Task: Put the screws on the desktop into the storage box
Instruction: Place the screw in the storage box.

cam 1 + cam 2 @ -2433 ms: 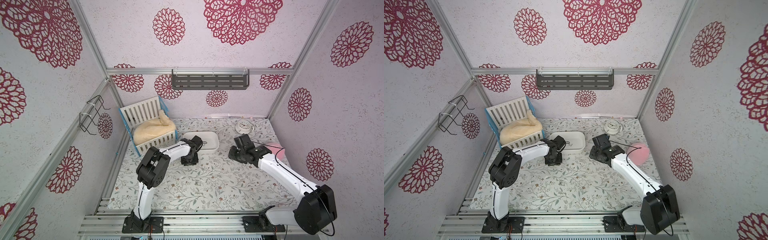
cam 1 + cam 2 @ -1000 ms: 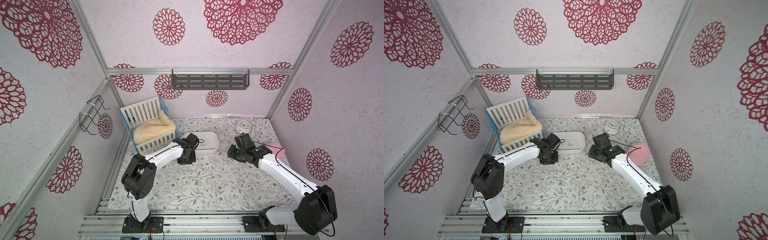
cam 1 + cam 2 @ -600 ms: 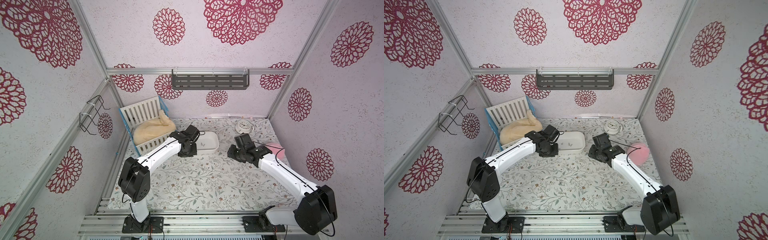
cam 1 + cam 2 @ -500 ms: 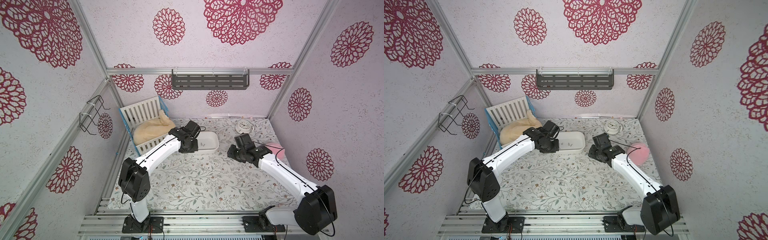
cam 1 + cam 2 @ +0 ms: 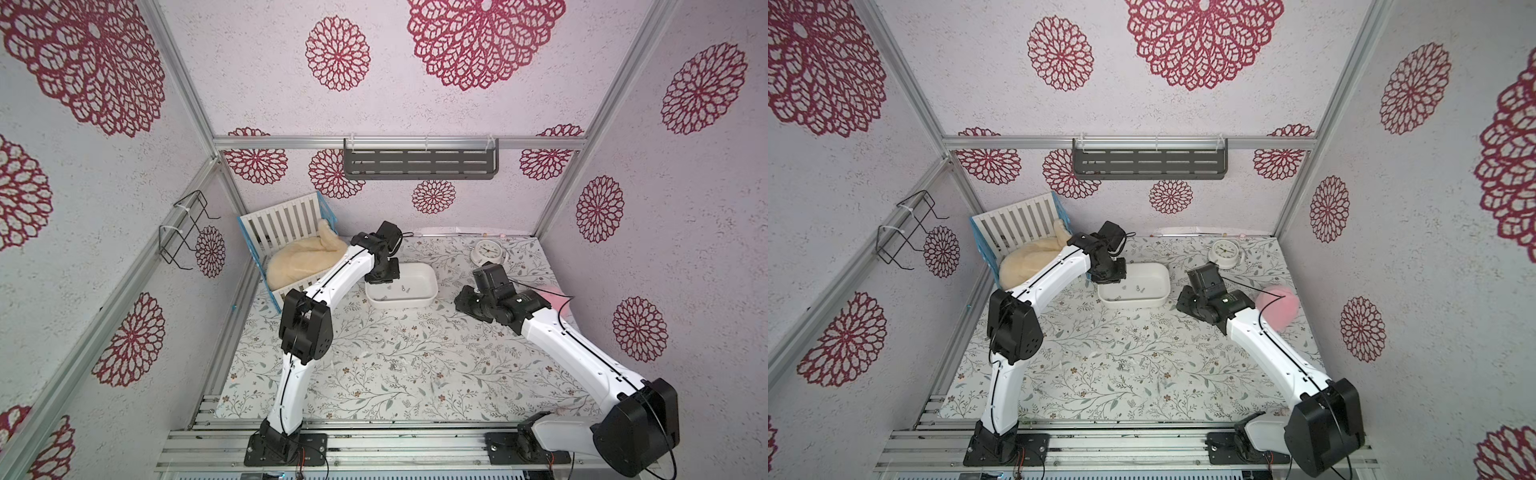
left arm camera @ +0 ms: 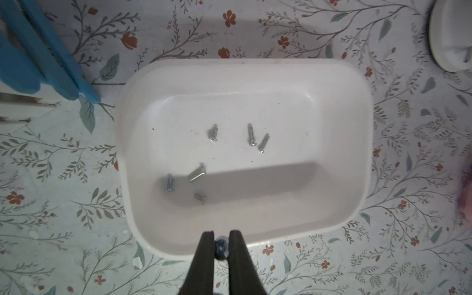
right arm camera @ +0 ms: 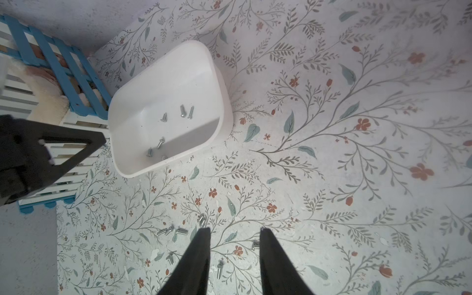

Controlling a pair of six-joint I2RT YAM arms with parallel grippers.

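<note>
**Left gripper clamped on one screw at the box rim; right gripper apart over the loose ones**

The left gripper (image 6: 221, 236) has its fingers pressed together on a held screw (image 6: 221, 249). The screw is seen end-on as a small dark round head. It is blurred, and its shaft is hidden between the fingers. The gripper hangs over the nearest rim of the storage box (image 6: 357, 127), a plain white, shallow tub with rounded corners and smooth walls. The tub's long axis runs crosswise to the fingers.

Six screws (image 6: 251, 134) lie flat on the tub floor, grey-silver, each a short shaft with a small head. The three farther from the gripper lie roughly in line with the fingers, heads toward the gripper. The three nearer ones sit at the edge of a shadow and point different ways.

In both top views the gripper's tips are hidden under its black wrist, and the box (image 5: 419, 300) (image 5: 1142, 302) shows only specks inside.

The right gripper (image 7: 235, 231) has its fingers apart with nothing between them, above the leafy desktop (image 7: 332, 153). Loose screws (image 7: 181, 231) lie scattered just around its tips, pointing every way. One is partly cut off by a finger. The storage box stands well beyond these tips. In a top view they are barely visible specks (image 5: 395, 368).
</note>
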